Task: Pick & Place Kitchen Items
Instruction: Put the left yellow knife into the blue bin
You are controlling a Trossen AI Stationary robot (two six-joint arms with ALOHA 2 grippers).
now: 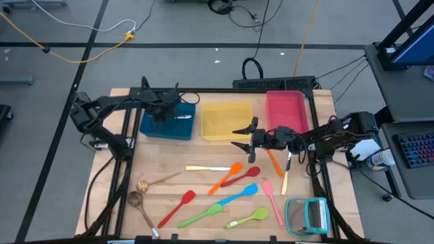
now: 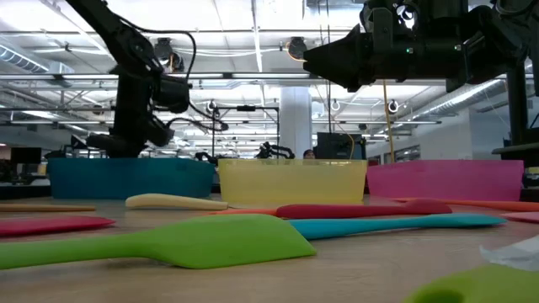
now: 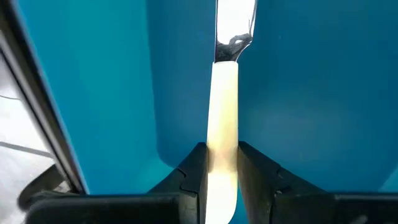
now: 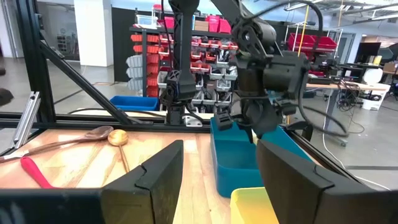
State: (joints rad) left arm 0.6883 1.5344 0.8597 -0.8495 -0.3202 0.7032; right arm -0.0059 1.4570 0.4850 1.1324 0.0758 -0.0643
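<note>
Pale wood is carrying everything in the high view: three trays are sitting along the worktop's far edge, the blue tray [image 1: 167, 124], the yellow tray [image 1: 226, 120] and the pink tray [image 1: 285, 110]. My left gripper [image 1: 178, 116] is hanging over the blue one, pinching a pale-handled knife [image 1: 182, 118]. My right gripper [image 1: 239, 136] is hovering by the yellow tray's near edge, jaws spread, holding nothing. On the boards I am counting two wooden spoons [image 1: 141, 201], two green utensils [image 1: 201, 215], two red, two orange, one blue and one pink.

In the low view a green spatula [image 2: 160, 244] is lying nearest.

In the left wrist view my fingers [image 3: 194, 171] are clamping the knife's cream handle against blue plastic.

In the right wrist view my spread fingers [image 4: 155, 168] are framing the left arm.
</note>
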